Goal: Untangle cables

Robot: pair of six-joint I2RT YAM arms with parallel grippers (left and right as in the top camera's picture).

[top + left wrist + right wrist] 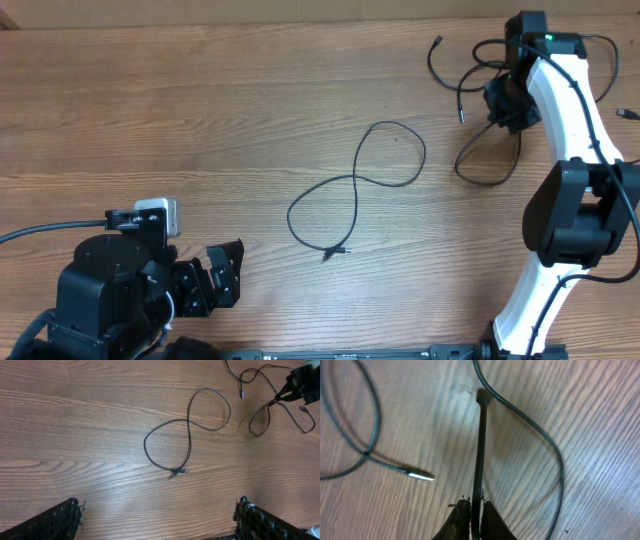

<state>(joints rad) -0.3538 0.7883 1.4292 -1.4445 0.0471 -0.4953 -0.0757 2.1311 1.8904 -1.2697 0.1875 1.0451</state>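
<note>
Pinching cable (480, 450), between right jaws

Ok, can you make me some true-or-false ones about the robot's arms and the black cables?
1. The right tool pinches a black cable. True.
2. The left tool holds a cable. False: it is open and empty.
3. A looped cable lies alone on the wooden table. True.
4. The looped cable is white. False: it is black.
5. The tangled cables lie beside the left arm. False: they lie by the right arm.
</note>
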